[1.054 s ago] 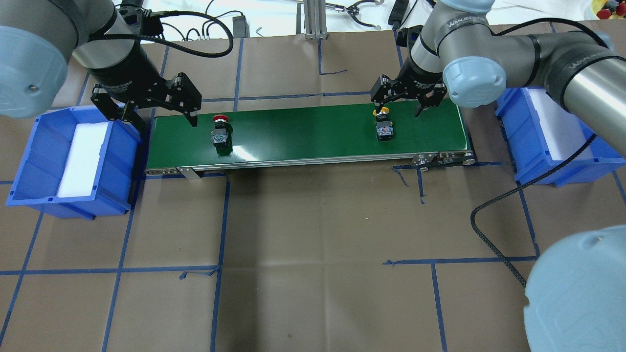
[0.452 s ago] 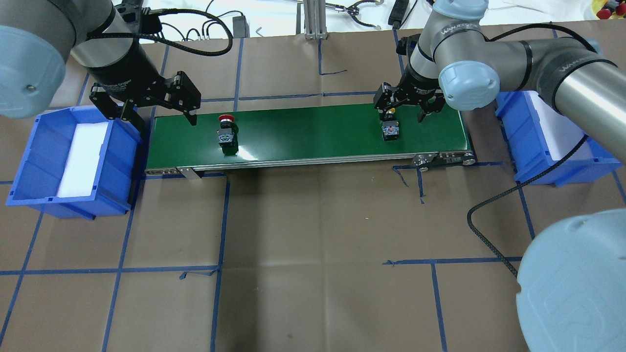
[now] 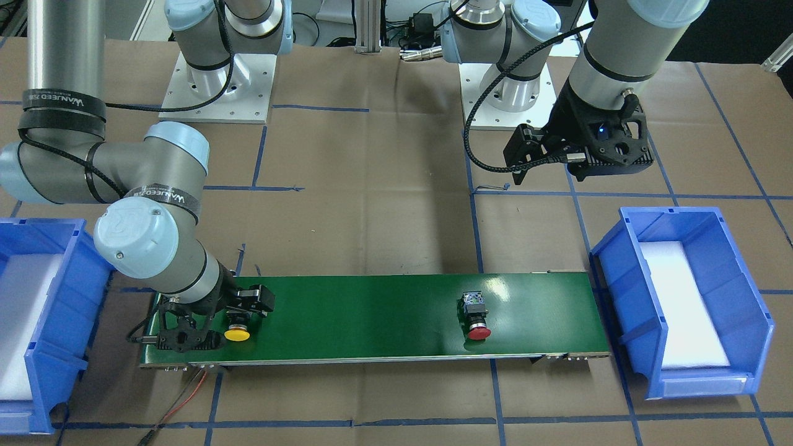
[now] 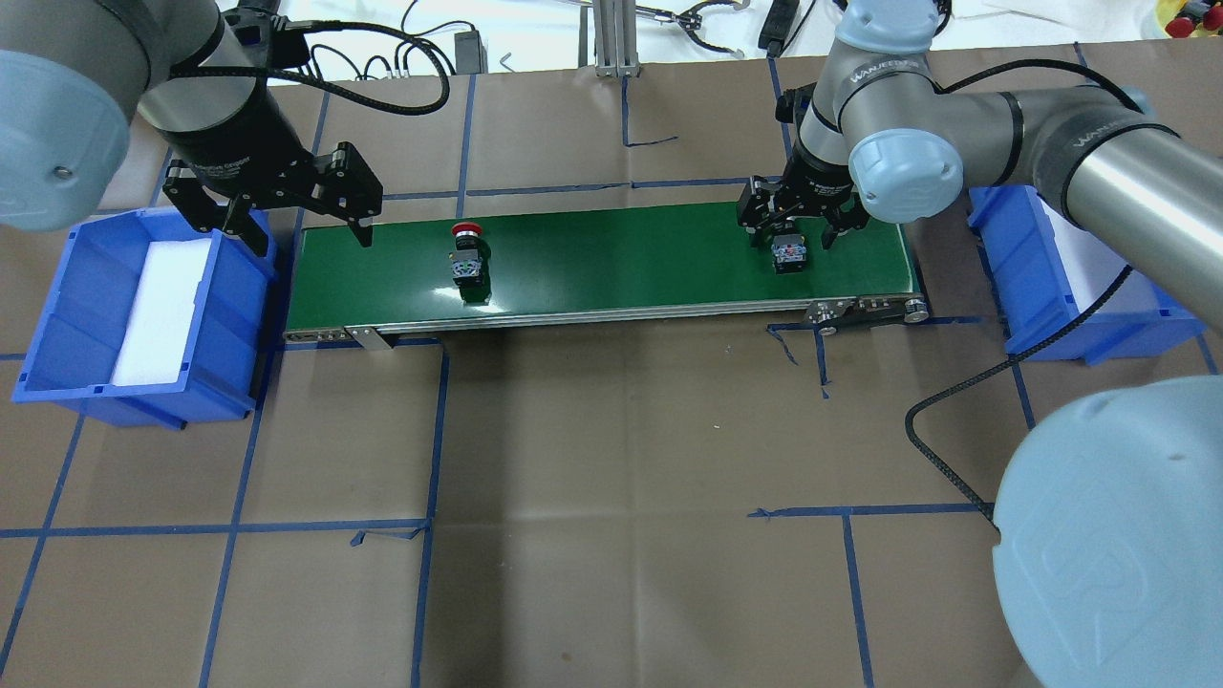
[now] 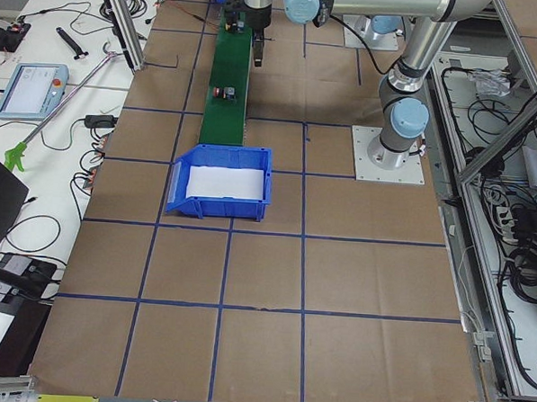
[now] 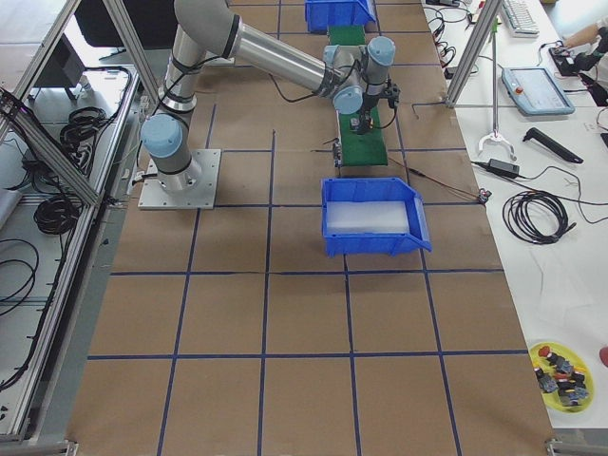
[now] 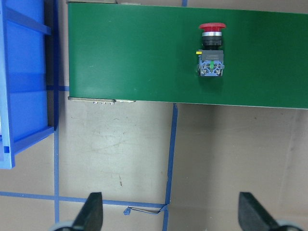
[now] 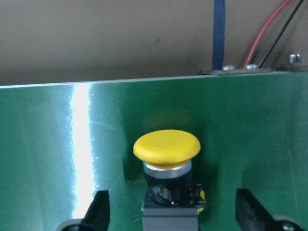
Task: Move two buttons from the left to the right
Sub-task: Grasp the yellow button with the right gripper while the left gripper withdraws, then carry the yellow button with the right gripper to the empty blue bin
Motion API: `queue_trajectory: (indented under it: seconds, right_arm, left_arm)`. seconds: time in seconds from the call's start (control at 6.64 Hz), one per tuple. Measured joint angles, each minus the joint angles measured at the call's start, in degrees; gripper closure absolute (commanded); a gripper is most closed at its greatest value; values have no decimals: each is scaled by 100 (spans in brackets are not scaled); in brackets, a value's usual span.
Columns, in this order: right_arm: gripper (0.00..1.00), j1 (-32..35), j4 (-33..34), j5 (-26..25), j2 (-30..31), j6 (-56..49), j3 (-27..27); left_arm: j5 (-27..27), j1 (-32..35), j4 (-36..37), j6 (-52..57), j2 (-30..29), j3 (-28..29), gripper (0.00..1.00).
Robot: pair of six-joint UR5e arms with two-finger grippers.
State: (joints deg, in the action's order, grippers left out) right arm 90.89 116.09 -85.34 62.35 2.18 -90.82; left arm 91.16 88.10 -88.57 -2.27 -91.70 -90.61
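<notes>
Conveyor belt (image 4: 621, 258): plain dark green with a pale glare streak and a silver edge rail. Yellow-capped button (image 8: 167, 166) and red-capped button (image 7: 211, 50): each has a chrome collar on a black-grey body, and the red one's base shows blue and green terminal marks. Left bin (image 4: 57, 315) and right bin (image 4: 1022, 296): solid blue, lined with white foam (image 4: 162, 306); the table (image 4: 621, 430) is brown paper under a blue tape grid (image 4: 239, 526).

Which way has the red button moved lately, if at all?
Yes. In the overhead view the red button slid right along the green belt, away from the left blue bin.
</notes>
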Motion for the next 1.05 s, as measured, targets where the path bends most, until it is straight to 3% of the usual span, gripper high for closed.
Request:
queue_trajectory:
  seconds: [0.15,0.3,0.75,1.05]
  right_arm:
    - [91,-1,4,-183,-34,-25,7]
    - [95,-14,-6,-351,-35,-56,22]
    - [95,-263,-258,-457,377,-101,67]
    - [94,-964,-861,-448,982,-690,84]
  left_arm:
    - [-3,3,15,-4,-8,23,0]
    - [-7,4,36,-5,-11,33,0]
    - [-10,6,50,-10,12,6,0]
    - [-10,6,51,-15,44,-39,0]
